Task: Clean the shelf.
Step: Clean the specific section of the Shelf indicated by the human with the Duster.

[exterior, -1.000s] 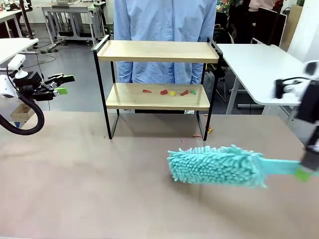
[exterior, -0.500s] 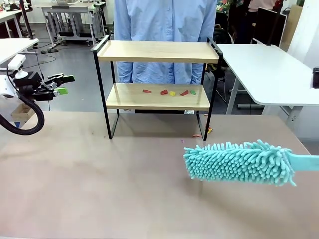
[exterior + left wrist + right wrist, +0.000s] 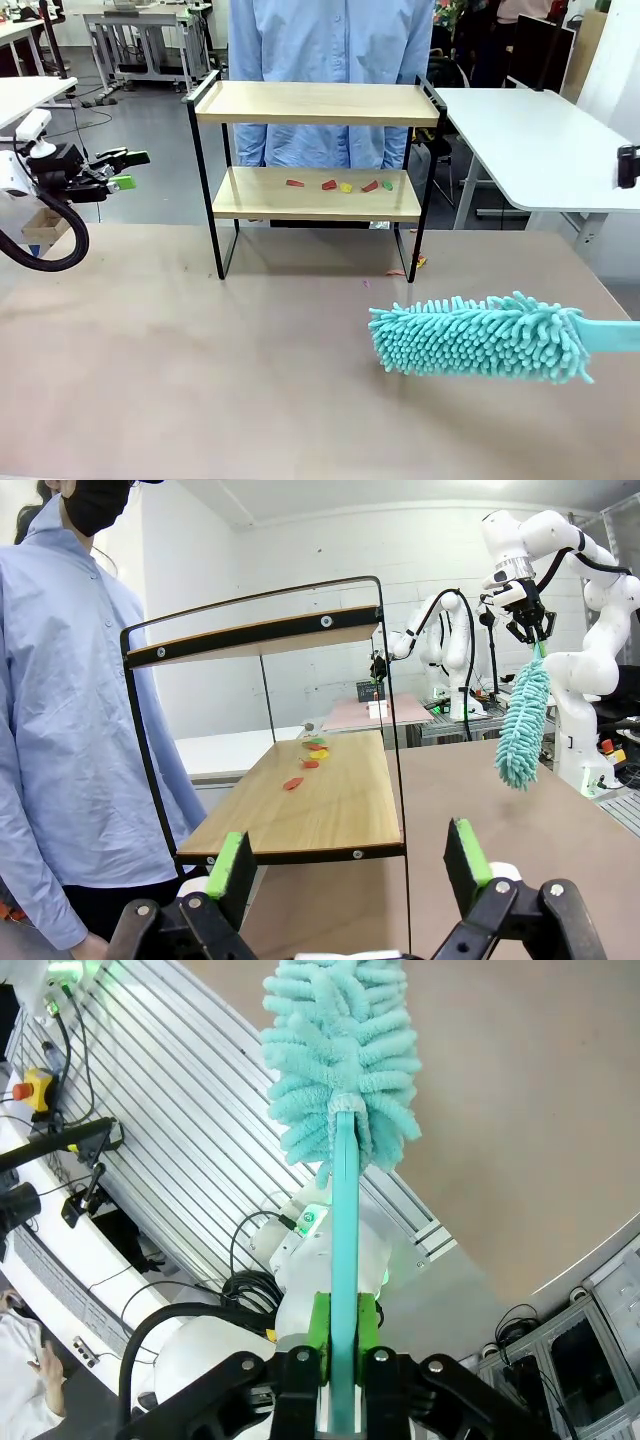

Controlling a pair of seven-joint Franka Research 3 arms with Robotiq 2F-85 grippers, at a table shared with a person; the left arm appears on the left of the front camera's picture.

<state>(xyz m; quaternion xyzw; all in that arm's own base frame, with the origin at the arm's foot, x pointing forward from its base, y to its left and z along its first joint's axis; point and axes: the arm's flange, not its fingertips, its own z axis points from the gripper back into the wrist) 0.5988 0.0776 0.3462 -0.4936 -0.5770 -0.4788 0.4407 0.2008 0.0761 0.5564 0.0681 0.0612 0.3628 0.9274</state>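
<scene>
The right tool (image 3: 345,1325) is pressed tight on the flat handle of a fluffy teal duster (image 3: 475,335), with a green pad on each side. It grips the handle near its far end. I think that is so the long soft head can stick out ahead of the arm and slip in between the boards. The duster head is up in the air over the brown counter (image 3: 180,350), on the robot's right, well apart from the shelf.

The left tool (image 3: 350,865) is spread wide and holds nothing. It waits off at the robot's left, past the end of the shelf, likely to stay out of the duster's way.

The shelf (image 3: 315,103) stands upright at the far side of the counter, in the middle, just in front of a person in a light blue shirt (image 3: 330,40). It is a small rack with two light wooden boards in a thin black metal frame, with a rail handle at each end. The top board looks bare. On the lower board a few little scraps (image 3: 340,185) lie in a row, red, yellow and green. They look like the mess to sweep off. The front is open, so the duster should slide in easily.
</scene>
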